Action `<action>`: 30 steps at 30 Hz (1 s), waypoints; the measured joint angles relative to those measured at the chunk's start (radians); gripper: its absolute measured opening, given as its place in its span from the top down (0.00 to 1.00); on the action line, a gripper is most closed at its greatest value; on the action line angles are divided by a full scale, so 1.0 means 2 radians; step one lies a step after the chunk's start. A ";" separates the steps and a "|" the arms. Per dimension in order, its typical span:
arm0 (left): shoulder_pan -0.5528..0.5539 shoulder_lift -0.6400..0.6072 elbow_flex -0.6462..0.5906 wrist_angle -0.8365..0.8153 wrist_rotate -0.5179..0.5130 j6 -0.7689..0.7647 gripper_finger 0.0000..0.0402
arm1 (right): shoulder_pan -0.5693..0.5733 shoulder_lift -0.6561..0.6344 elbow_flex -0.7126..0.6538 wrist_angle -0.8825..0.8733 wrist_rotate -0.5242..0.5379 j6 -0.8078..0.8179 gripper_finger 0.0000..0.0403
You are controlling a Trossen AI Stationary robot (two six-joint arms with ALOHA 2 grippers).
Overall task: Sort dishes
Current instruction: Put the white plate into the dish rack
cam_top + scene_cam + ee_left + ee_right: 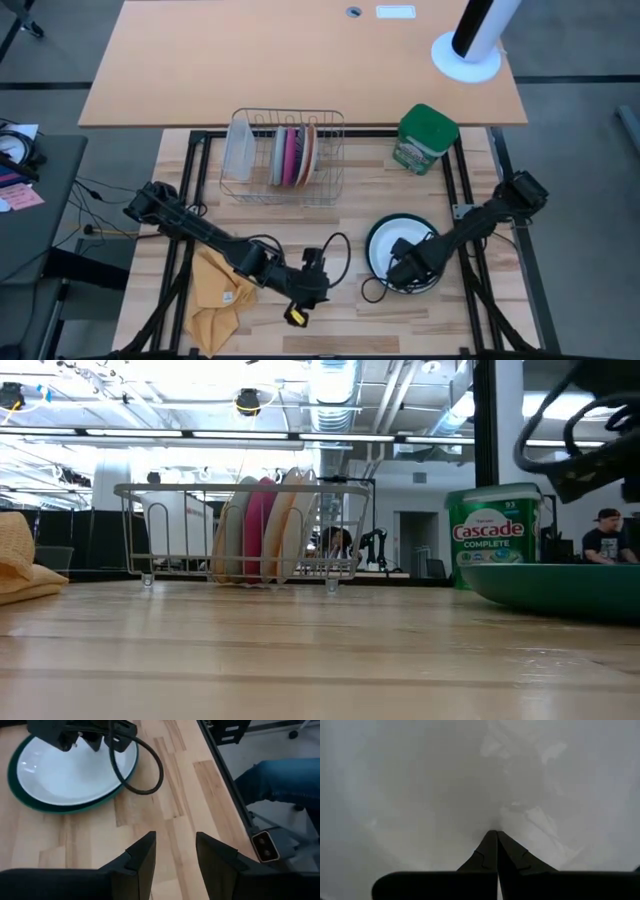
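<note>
Big wooden slat table [350, 190] under everything, with a smooth desk top [300, 60] behind it.

Wire dish rack [330, 160] at the back of the table. Frosted see-through container [238, 150] standing in its left end. About five small plates on edge beside that, packed close: grey plate [279, 156], then pink plate [291, 156], then dark grey, orange-brown and whitish plates [308, 153].

Large white plate with a dark green rim [380, 240] lying flat toward the front right, well apart from the rack. Seen from table height as a low green curve [560, 588].

Right gripper [408, 268] down over the white of that big plate. Fingers [496, 851] pressed tight together, tips just at the plate face, pinching nothing. Touching or a hair above: cannot tell.

Left gripper [300, 305] high over bare wood near the front edge, left of the big plate. Fingers [145, 860] spread partway, nothing between them. Black cable looping near the plate rim.

Yellow cloth [215, 295] crumpled at the front left, under the left arm.

Green Cascade canister [425, 138] at the back right, just beside the rack.

A person's leg in blue jeans [280, 780] past the table edge.
</note>
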 joint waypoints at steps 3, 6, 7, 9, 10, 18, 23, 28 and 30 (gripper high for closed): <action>-0.005 0.000 0.000 -0.002 0.000 -0.004 0.67 | -0.015 0.017 0.008 0.018 -0.001 -0.020 1.00; -0.008 0.000 0.000 -0.010 0.000 0.004 0.67 | -0.027 0.026 0.023 0.023 0.002 -0.032 1.00; -0.009 0.000 0.000 -0.012 -0.001 0.009 0.67 | -0.030 0.027 0.028 0.023 0.004 -0.037 1.00; -0.009 0.000 0.000 -0.013 -0.001 0.017 0.67 | -0.034 0.027 0.040 0.030 0.014 -0.048 1.00; -0.008 0.000 0.000 -0.012 -0.001 0.020 0.67 | -0.037 0.027 0.047 0.034 0.022 -0.052 1.00; -0.001 -0.005 0.000 -0.013 -0.023 0.045 0.67 | -0.037 0.029 0.106 0.054 0.041 -0.112 1.00; -0.001 -0.023 0.000 -0.011 -0.042 0.066 0.67 | -0.019 0.029 0.159 0.021 0.044 -0.155 1.00; -0.001 -0.039 0.000 -0.011 -0.058 0.068 0.67 | 0.019 0.028 0.209 -0.079 0.044 -0.149 1.00; -0.001 -0.043 0.000 -0.010 -0.068 0.068 0.67 | 0.037 0.028 0.219 -0.113 0.044 -0.138 1.00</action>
